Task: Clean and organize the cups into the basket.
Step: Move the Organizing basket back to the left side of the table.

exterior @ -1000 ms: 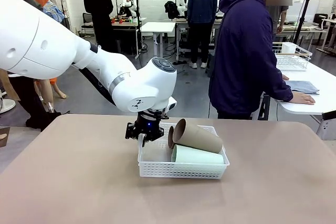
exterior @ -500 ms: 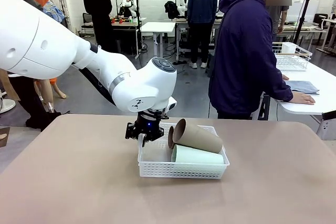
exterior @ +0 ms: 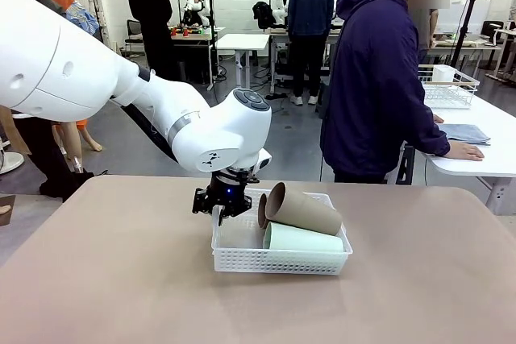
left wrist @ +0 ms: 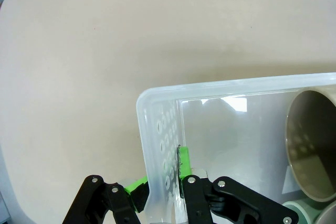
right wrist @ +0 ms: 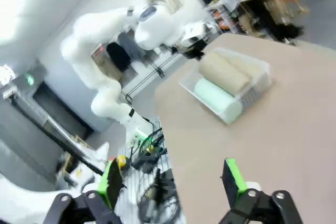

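At the basket (left wrist: 157,129) wall, left fingers (left wrist: 184,169) clamp it; right fingers (right wrist: 233,179) stand apart.

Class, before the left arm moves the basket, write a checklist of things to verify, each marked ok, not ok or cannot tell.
1. Left gripper pinches the basket wall, one pad inside, one outside: ok.
2. Green cup lies inside the basket: ok.
3. Brown cup seated low: not ok, it rests on top, above the rim.
4. Right gripper open, away from basket: ok.
5. Cups clean: cannot tell.
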You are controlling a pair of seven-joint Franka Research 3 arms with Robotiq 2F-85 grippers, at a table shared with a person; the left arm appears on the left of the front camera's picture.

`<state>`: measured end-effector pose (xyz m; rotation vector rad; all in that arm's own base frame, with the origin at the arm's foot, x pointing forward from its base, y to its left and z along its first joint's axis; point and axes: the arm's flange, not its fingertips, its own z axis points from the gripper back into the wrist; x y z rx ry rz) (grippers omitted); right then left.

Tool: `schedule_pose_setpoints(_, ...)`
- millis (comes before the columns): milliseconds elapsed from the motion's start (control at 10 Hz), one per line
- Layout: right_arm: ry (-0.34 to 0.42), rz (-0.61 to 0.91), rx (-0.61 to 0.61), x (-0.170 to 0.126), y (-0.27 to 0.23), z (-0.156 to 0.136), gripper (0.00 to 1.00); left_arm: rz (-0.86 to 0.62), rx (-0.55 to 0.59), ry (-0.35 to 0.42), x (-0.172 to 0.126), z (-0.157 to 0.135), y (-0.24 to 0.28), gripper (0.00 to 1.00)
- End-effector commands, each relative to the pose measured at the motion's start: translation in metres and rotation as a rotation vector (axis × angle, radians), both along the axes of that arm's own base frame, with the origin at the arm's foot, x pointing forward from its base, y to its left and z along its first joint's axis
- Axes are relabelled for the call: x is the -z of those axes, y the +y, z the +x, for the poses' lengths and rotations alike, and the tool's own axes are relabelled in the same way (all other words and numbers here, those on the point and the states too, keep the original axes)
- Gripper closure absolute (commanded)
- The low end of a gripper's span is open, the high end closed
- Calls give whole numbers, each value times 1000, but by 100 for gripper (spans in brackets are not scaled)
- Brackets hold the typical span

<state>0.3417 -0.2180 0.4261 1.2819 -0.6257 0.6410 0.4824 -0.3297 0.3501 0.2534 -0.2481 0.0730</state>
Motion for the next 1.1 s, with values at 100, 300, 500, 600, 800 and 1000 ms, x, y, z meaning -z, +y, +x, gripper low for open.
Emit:
schedule_pose_setpoints(100,716,58,337,-11,-36,-2,0,1,-2,0,0,-1,1,100)
schedule_pose_setpoints(300,730,115,413,-11,-51,-6,0,1,-2,0,0,-1,1,100)
schedule_pose_setpoints(500,739,147,474,-4,-64,-5,0,1,-2,0,0,-1,1,100)
schedule_pose_setpoints(600,726,156,483,-2,-65,-4,0,1,-2,0,0,-1,1,100)
schedule_pose_setpoints(800,749,85,412,-1,-68,-9,0,1,-2,0,0,-1,1,100)
schedule_pose_setpoints(1000,749,85,412,-1,-68,-9,0,1,-2,0,0,-1,1,100)
